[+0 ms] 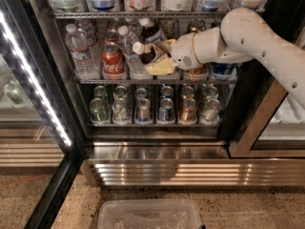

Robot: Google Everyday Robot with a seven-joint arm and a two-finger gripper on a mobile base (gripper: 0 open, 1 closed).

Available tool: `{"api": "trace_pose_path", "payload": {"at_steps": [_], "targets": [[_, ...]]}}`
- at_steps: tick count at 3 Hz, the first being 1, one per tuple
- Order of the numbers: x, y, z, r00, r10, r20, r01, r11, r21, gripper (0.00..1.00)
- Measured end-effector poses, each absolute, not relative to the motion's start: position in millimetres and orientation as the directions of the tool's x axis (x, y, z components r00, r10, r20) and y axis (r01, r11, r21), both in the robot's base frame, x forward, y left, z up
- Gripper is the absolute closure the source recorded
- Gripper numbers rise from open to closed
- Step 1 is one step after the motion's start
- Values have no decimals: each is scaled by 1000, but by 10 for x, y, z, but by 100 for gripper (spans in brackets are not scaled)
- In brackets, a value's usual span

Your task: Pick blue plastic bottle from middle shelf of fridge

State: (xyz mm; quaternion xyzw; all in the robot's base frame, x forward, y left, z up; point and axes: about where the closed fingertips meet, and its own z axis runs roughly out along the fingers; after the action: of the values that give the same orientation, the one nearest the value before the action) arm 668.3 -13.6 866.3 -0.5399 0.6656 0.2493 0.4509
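Here, gripper at middle shelf inside fridge, fingers clasping tilted blue plastic bottle.

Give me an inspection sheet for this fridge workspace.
Surface: middle shelf, a wire rack packed with drinks.
Job's things: bottle, white cap, dark neck, tilted left at the middle shelf.
Clutter: water bottles and cola can left of it; cans on the rack below.
Grippers: end effector inside the fridge, at the bottle.
Cables: nothing seen.
Surroundings: LED strip lit at left; clear bin on the floor in front.
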Motion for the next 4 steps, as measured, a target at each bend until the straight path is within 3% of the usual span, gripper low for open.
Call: {"api": "trace_pose_path", "payload": {"at_steps": [1,4], "targets": [[6683,-135,8664,-10,-494,-869,-944,292,-155,100],[6597,-243,9174,89,-489,-868,-929,274,-250,100]]}}
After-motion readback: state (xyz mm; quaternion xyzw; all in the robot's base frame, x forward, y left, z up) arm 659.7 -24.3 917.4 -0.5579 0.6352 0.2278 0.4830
